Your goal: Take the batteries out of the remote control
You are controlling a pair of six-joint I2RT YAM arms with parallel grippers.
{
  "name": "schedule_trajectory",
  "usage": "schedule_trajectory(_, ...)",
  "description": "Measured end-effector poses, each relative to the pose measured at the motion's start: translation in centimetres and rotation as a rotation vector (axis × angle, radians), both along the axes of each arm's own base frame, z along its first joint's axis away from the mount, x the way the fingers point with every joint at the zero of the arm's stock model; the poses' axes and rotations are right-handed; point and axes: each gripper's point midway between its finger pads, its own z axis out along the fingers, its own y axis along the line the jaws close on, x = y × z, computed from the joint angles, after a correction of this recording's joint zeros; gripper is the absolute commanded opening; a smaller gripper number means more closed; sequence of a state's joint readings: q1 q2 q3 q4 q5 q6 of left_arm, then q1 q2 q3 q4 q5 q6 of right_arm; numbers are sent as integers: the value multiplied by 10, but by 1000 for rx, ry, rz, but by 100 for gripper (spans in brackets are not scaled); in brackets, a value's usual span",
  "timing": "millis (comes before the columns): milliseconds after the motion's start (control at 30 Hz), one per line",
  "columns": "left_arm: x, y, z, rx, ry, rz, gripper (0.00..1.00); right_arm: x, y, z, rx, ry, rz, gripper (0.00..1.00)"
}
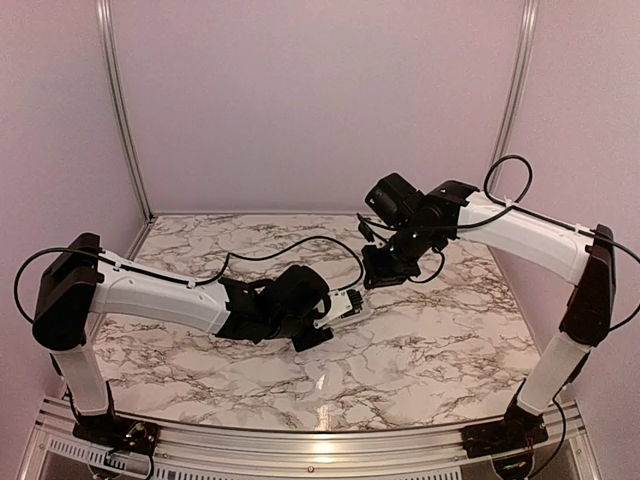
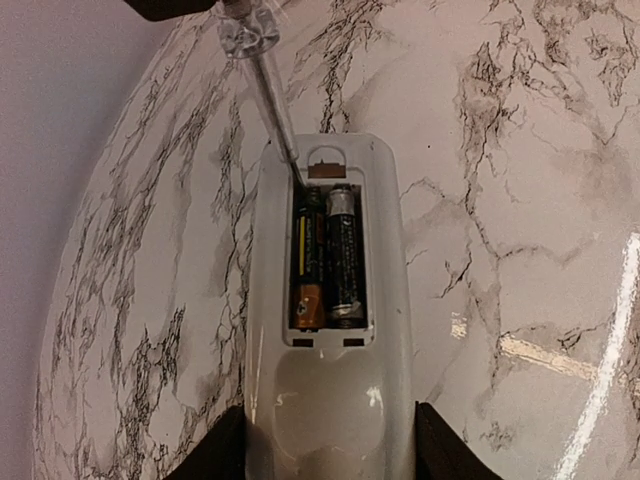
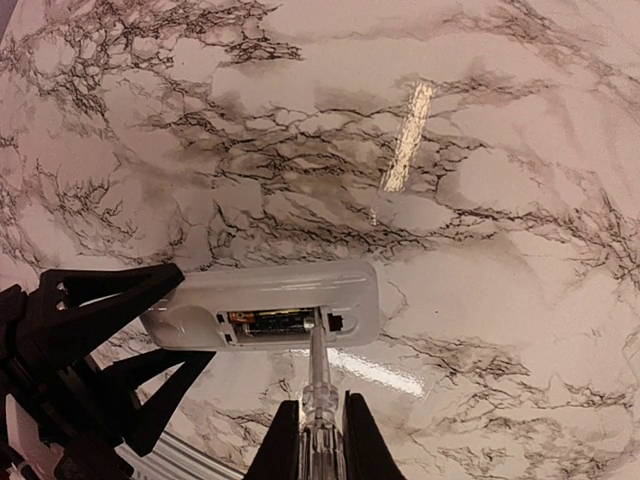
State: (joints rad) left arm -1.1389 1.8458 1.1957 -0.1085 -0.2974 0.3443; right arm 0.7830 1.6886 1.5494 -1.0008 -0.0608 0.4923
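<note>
Remote control (image 2: 330, 420): white, back open, mid-table, clamped between the left gripper's (image 2: 330, 455) fingers. Two batteries (image 2: 328, 258) lie side by side in the bay. Right gripper (image 3: 320, 440) is closed on a screwdriver (image 3: 318, 385), tip at the bay. Table (image 3: 450, 120): glossy veined marble. Walls (image 1: 320, 100): plain lilac.

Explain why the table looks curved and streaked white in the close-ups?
Left wrist view: the lens bows the marble table into a dome, glare streaks its right side, batteries sharp, screwdriver handle blurred. Right wrist view: same bowing, a bright streak above the remote control. Top view: straighter, faint glare.
</note>
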Motion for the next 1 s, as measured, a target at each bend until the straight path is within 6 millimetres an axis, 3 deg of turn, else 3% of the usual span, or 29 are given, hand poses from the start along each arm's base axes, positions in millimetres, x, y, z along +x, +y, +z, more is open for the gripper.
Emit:
schedule_trajectory(367, -8, 12, -13, 4, 4, -5, 0, -11, 6, -15, 62, 43, 36, 0)
schedule_trajectory(733, -14, 21, 9, -90, -37, -10, 0, -14, 2, 11, 234, 57, 31, 0)
schedule_trajectory(1000, -18, 29, 12, -111, -44, -12, 0, -18, 5, 13, 294, 74, 33, 0)
